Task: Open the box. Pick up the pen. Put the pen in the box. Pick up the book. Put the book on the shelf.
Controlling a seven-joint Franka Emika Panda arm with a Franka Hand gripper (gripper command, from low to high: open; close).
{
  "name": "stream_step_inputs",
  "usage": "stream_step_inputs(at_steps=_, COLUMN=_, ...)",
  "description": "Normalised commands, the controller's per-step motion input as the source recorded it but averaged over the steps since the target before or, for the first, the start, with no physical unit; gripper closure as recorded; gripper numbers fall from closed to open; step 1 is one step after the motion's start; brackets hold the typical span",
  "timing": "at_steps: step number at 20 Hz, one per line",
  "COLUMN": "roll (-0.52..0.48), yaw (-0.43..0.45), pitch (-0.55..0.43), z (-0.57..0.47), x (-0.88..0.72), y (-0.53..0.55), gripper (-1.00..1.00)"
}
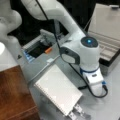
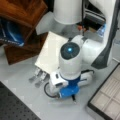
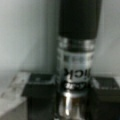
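Pen (image 3: 76,67) fills the wrist view, clamped lying flat between the dark fingers (image 3: 40,92) of the gripper (image 1: 77,112). In both front views the gripper hangs low at the corner of the book (image 1: 58,90), lying on the grey table (image 1: 110,105) beside the shelf (image 1: 15,95); the box (image 1: 107,32) stands open

the pen (image 3: 76,62) looks matt black at its top, with a glossy silvery metal band and shiny tip between 2 dull black pads (image 3: 40,93). the book (image 1: 58,91) shows a plain white paper cover. the shelf (image 1: 15,96) at lower left is smooth reddish-brown wood. the box (image 2: 108,98) has a beige lining.
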Motion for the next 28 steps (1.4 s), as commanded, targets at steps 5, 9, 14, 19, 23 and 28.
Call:
stream_step_inputs(at_steps=5, roll=-0.105, yaw=0.041, pitch=-0.077, z=-0.03, x=-0.15, y=0.11, gripper=1.0)
stream_step_inputs(at_steps=9, roll=-0.052, yaw=-0.068, pitch=-0.071, z=0.21, x=-0.16, y=0.14, gripper=1.0)
stream_step_inputs(at_steps=14, roll=-0.088, yaw=-0.101, pitch=-0.002, z=0.2, x=-0.17, y=0.1, gripper=1.0)
stream_step_inputs(at_steps=19, roll=-0.185, yaw=-0.164, pitch=-0.001, z=0.29, x=-0.13, y=0.09, gripper=1.0)
stream_step_inputs(at_steps=23, roll=-0.261, yaw=-0.151, pitch=-0.003, z=0.34, x=-0.21, y=0.15, gripper=1.0)
stream_step_inputs(at_steps=28, roll=-0.365, yaw=-0.163, pitch=-0.088, z=0.19, x=-0.28, y=0.26, gripper=1.0)
